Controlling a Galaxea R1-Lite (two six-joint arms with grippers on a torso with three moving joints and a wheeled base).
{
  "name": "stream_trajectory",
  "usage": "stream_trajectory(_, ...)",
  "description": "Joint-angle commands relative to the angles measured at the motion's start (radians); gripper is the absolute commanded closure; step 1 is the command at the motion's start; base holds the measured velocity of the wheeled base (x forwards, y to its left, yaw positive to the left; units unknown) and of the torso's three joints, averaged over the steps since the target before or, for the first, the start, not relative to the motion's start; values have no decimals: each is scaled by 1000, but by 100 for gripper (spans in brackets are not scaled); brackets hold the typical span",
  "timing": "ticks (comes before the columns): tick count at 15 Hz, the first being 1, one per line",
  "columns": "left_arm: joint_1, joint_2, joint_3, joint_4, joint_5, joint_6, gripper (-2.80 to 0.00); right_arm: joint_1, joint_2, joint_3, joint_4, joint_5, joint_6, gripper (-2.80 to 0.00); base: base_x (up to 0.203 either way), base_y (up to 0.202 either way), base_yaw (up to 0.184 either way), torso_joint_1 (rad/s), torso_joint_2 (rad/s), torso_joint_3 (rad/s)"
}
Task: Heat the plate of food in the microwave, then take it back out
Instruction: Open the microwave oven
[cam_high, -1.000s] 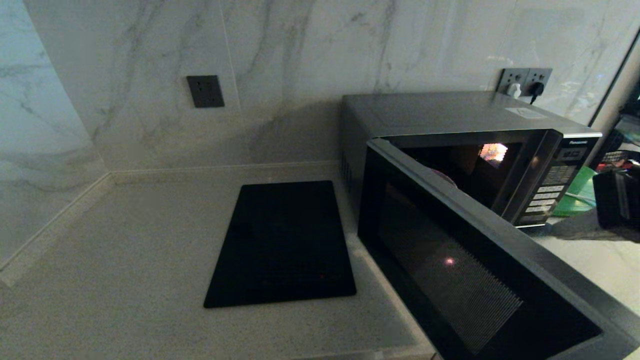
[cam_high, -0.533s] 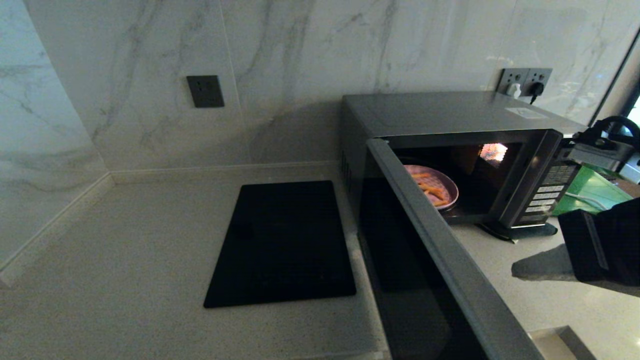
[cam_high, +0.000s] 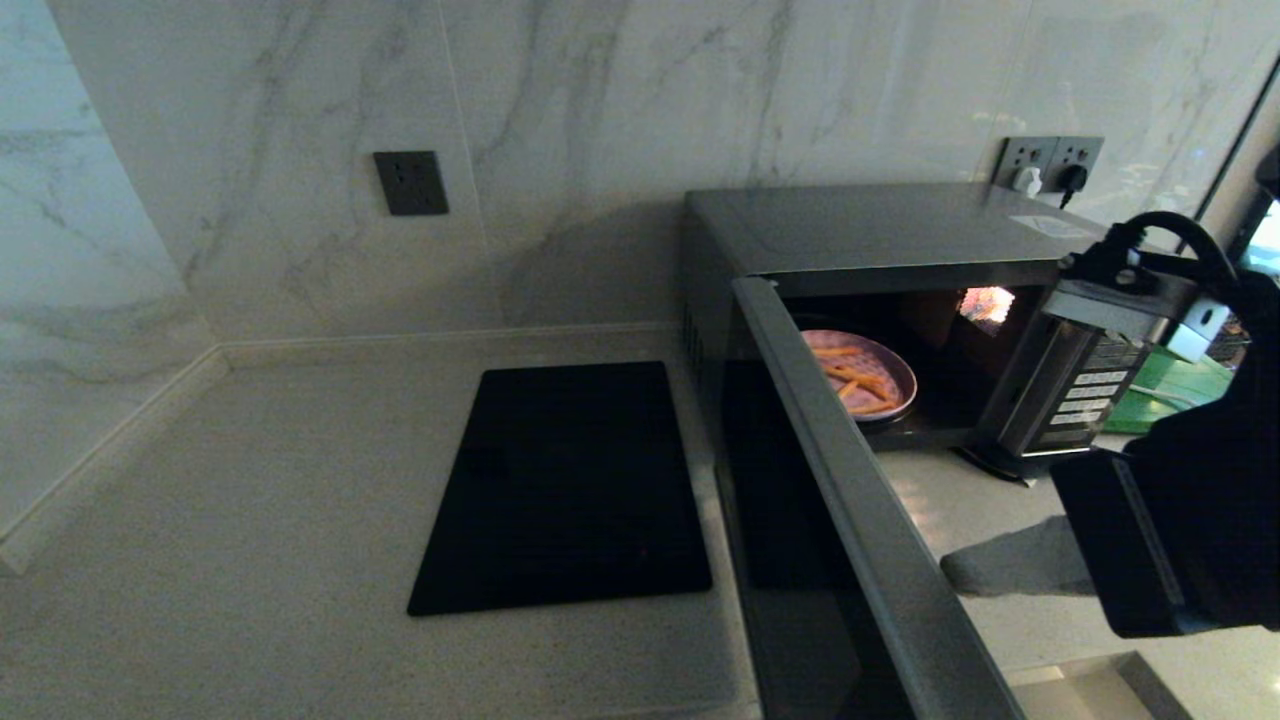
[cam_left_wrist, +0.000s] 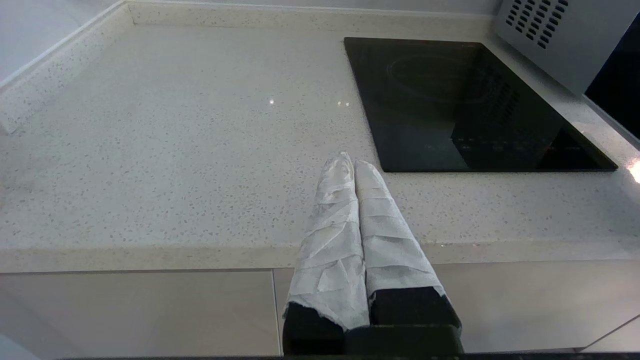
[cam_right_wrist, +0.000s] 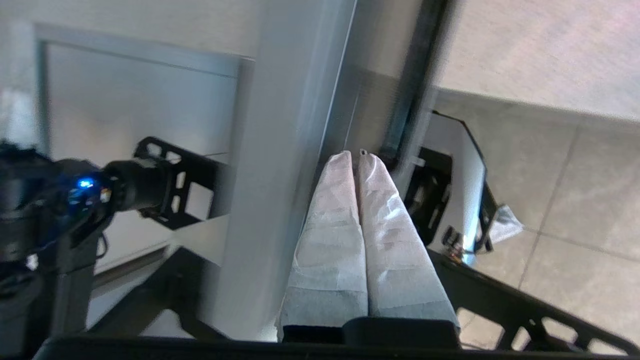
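1. My right gripper (cam_right_wrist: 356, 159) had its fingers pressed together, empty, near the open door edge.
2. The plate of food (cam_high: 860, 378) sat inside the microwave (cam_high: 900, 225).
3. I judged I should part the fingers before reaching in, clear of the door.
4. My left gripper (cam_left_wrist: 350, 165) was parked, fingers together.

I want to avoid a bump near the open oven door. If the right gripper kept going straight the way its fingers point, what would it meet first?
Most likely the silver-grey microwave's open door: in the right wrist view the right gripper's shut, cloth-wrapped fingertips sit right by the door's edge. Depth is unclear, so it may already be touching.
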Motion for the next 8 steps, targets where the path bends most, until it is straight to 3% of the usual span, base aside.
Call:
stream_trajectory(1,0,2,0,0,1,-1,0,47,57,-46,1,-2,5,0,0,0,0,0,0,0)
stream_trajectory(8,0,2,0,0,1,-1,0,51,34,-33,1,-8,6,0,0,0,0,0,0,0)
